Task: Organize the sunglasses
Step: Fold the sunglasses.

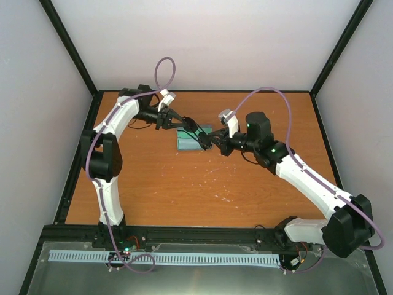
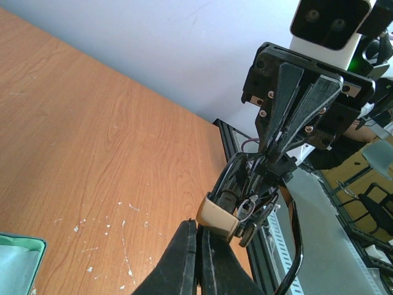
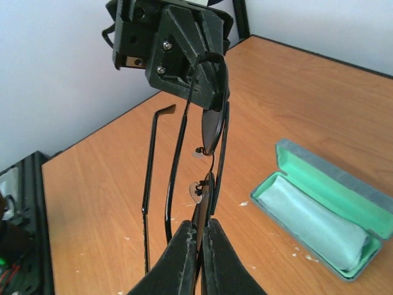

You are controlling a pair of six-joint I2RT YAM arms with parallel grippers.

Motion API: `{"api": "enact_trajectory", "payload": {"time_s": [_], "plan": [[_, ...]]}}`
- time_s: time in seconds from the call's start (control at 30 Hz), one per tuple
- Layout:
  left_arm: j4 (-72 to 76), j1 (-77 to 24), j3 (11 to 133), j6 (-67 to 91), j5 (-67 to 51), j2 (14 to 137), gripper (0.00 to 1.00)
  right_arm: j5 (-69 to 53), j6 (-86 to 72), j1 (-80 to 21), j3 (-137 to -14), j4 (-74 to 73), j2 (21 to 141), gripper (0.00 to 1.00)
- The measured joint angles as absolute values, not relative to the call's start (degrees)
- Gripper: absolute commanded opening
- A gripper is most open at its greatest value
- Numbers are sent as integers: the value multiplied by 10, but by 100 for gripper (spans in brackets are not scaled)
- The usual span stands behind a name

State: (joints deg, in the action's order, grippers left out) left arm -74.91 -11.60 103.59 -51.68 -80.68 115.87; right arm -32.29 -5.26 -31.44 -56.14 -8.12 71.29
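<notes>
**Black sunglasses clamped between both grippers above the case**

1. Task object. The sunglasses (image 3: 212, 129) hang clear of the table (image 1: 184, 190), spanning the gap between the two grippers. The thin temple arms run side by side beside the lenses.

2. End effectors. The left gripper (image 3: 206, 92) has its fingers pressed together on one end of the frame. The right gripper (image 3: 198, 236) is likewise clamped on the frame, close to the nose pads. Neither gripper touches the table.

3. Edges and clearance. In the top view both grippers meet over the far middle of the wooden surface. Bare wood extends toward the near edge and to both sides. A black rail (image 1: 77, 166) borders the table, and pale walls (image 1: 202, 43) rise behind it. The left arm's elbow stands near the left rail.

4. Containers. The blue-grey case (image 3: 319, 175) lies open on the table, just beside and below the held sunglasses. Its lining is green. A pale blue cloth (image 3: 310, 224) lies inside the lower half. The lid half holds nothing.
</notes>
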Motion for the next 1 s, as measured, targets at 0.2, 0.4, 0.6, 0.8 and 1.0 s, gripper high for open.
{"api": "enact_trajectory", "payload": {"time_s": [0.2, 0.4, 0.6, 0.8, 1.0], "plan": [[-728, -116, 1042, -481, -810, 1159, 1, -260, -35, -334, -563, -82, 701, 38], [-704, -119, 1054, -455, -821, 1162, 1, -248, -42, -341, -553, -62, 687, 49], [-689, -123, 1055, -442, -823, 1163, 1, -241, -93, -341, -479, 21, 646, 61], [-677, -123, 1056, -432, -830, 1163, 1, -225, -104, -341, -479, 32, 651, 62], [-672, -123, 1064, -428, -853, 1163, 1, -173, -110, -339, -472, 37, 650, 64]]}}
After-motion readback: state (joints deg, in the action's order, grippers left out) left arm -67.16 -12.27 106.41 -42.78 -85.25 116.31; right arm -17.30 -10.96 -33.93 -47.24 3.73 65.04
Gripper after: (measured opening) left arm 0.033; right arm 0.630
